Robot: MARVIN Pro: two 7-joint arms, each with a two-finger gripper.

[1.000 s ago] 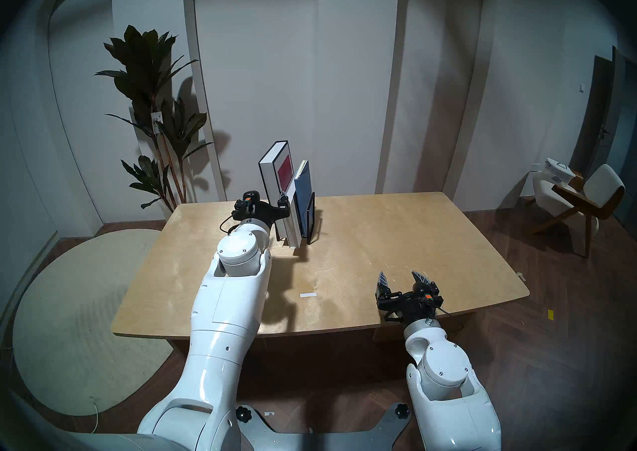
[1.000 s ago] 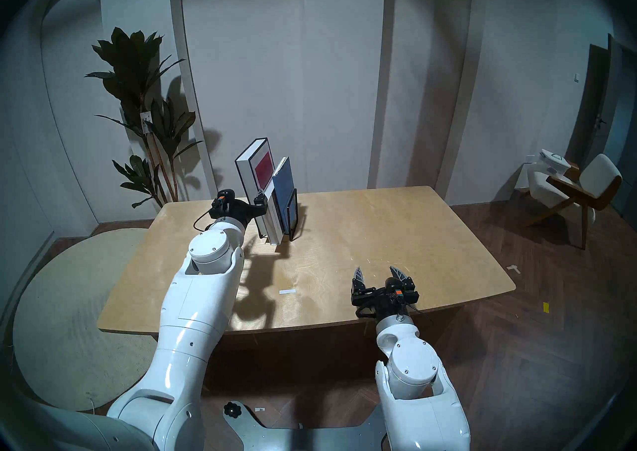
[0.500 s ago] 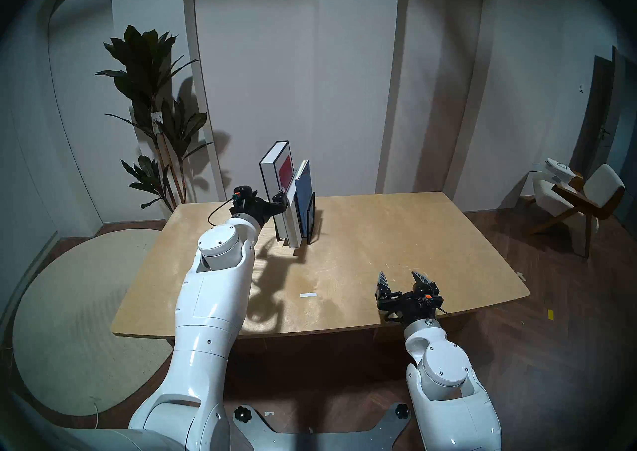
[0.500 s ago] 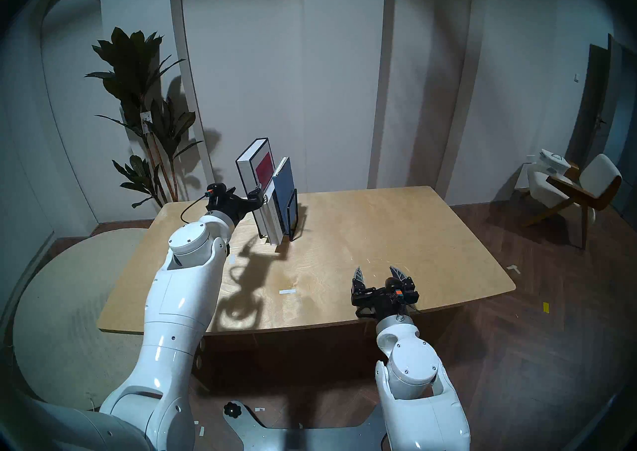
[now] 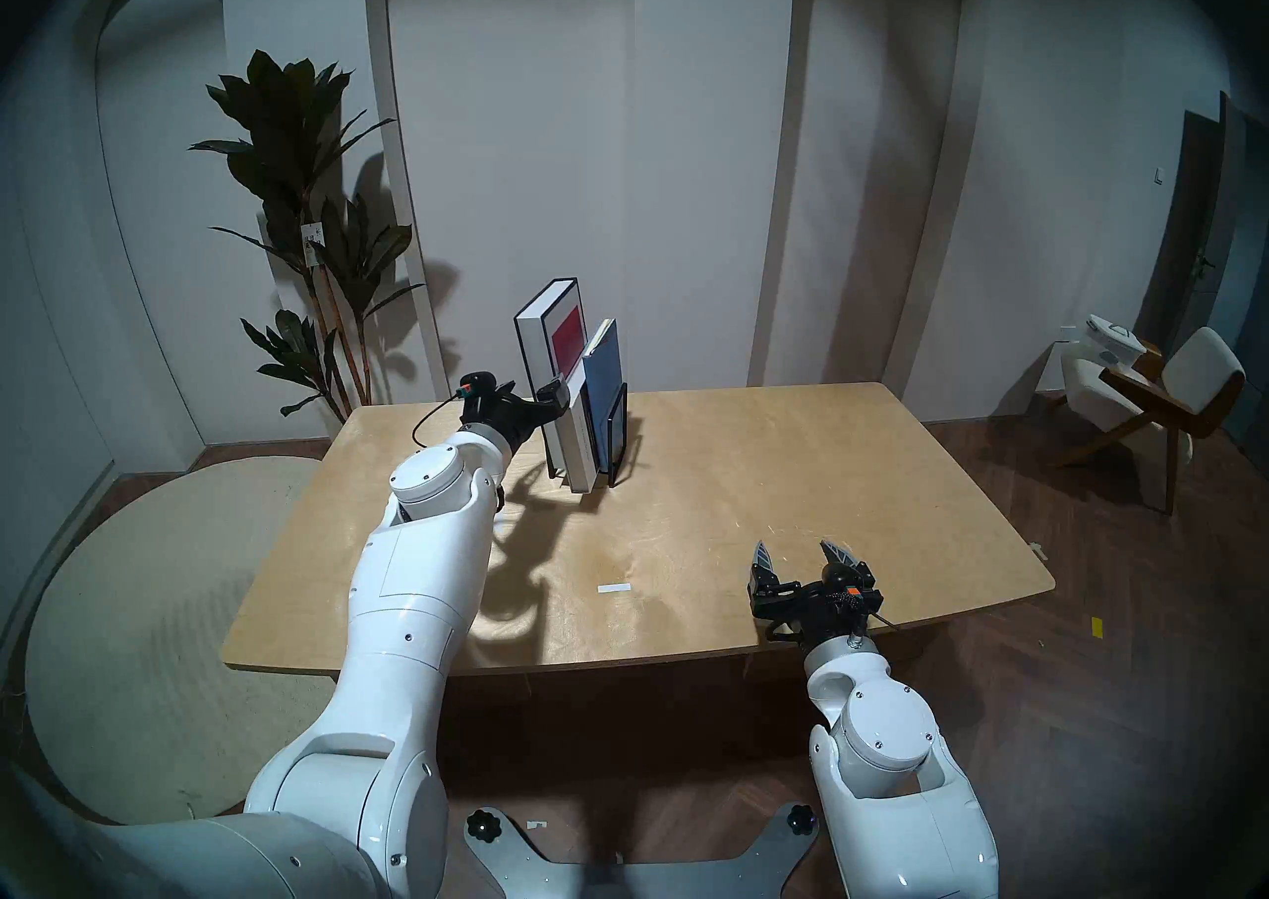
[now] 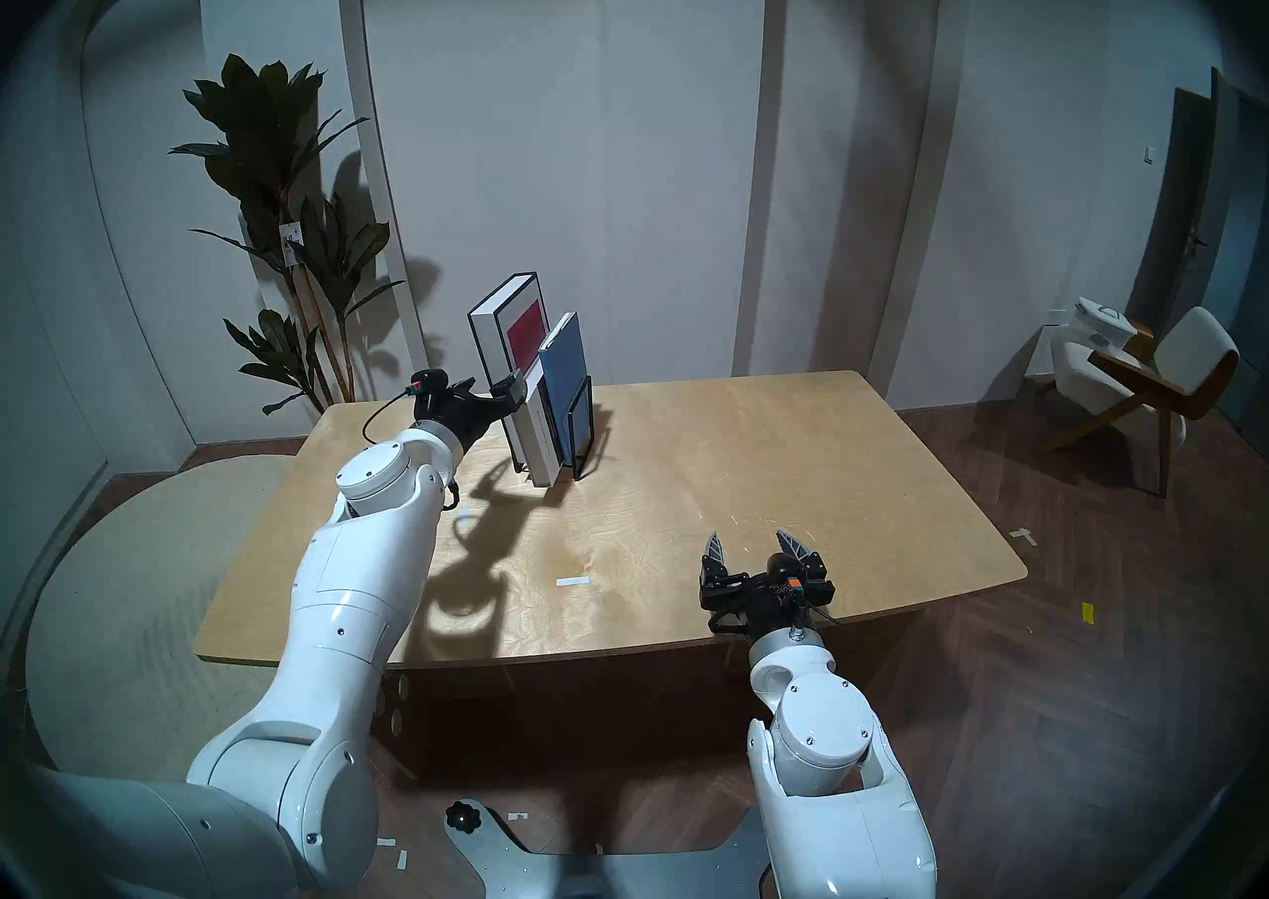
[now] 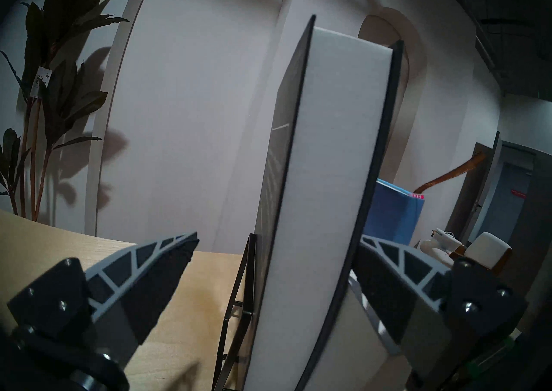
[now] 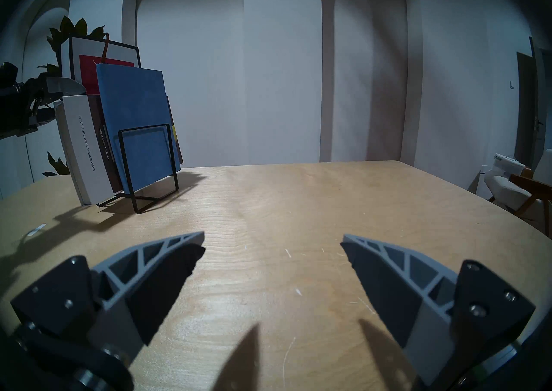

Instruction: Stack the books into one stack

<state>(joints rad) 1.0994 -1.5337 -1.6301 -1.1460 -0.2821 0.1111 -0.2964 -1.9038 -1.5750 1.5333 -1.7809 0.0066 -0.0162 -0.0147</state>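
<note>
Three books stand upright in a black wire rack (image 5: pixel 621 437) at the back of the table. The large black book (image 5: pixel 542 355), page edges toward me and a red square on its cover, is leftmost. The brown-covered white-spined book (image 5: pixel 580 444) is in the middle and the thin blue book (image 5: pixel 604 382) on the right. My left gripper (image 5: pixel 549 396) is open and straddles the black book (image 7: pixel 328 142). Its left finger (image 7: pixel 149 262) stands apart from the cover. Its right finger (image 7: pixel 397 265) sits beside the black book, above the top of the white-spined book. My right gripper (image 5: pixel 796 554) is open and empty over the table's front right.
The wooden table (image 5: pixel 824 465) has a white tape strip (image 5: pixel 613 588) near its front middle. A tall plant (image 5: pixel 302 204) stands behind the table's back left corner. A chair (image 5: pixel 1160 396) stands on the floor at far right.
My left elbow has swung left. The left gripper has rolled and slid forward so its fingers now sit on either side of the black book. The right arm has not moved.
</note>
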